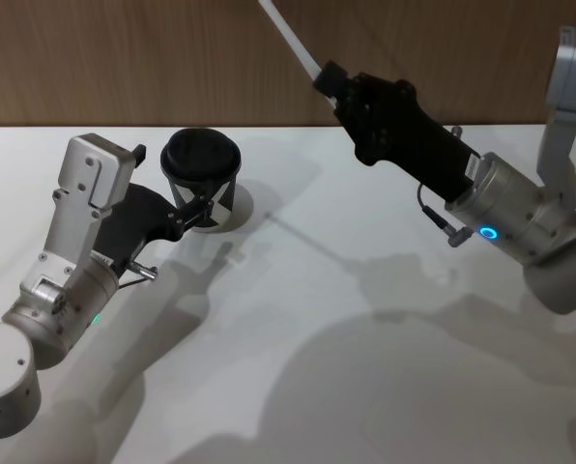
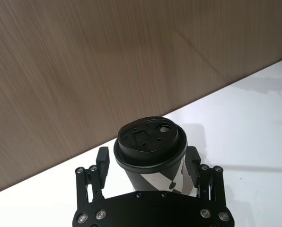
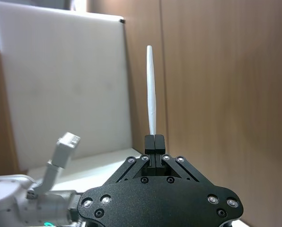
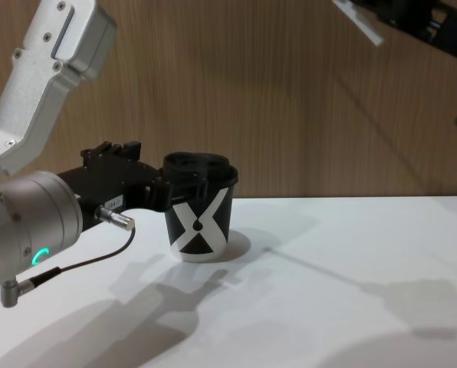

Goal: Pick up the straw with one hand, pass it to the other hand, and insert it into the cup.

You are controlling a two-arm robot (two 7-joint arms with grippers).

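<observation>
The black cup [image 1: 201,159] with a white X [image 4: 200,218] stands on the white table at the back left, its domed lid [image 2: 150,142] on. My left gripper [image 1: 205,201] [image 2: 148,166] [image 4: 179,196] is open around the cup, with one finger [image 2: 102,163] at each side just under the lid. High at the right, my right gripper [image 1: 327,79] [image 3: 154,142] [image 4: 389,11] is shut on the white straw [image 1: 290,37] [image 3: 152,94] [image 4: 359,21]. The straw sticks out straight beyond its fingertips, well above and to the right of the cup.
The white table [image 1: 317,338] spreads wide in front of and to the right of the cup. A wood-panelled wall [image 1: 124,58] runs close behind the cup. A white panel [image 3: 60,85] stands at the side in the right wrist view.
</observation>
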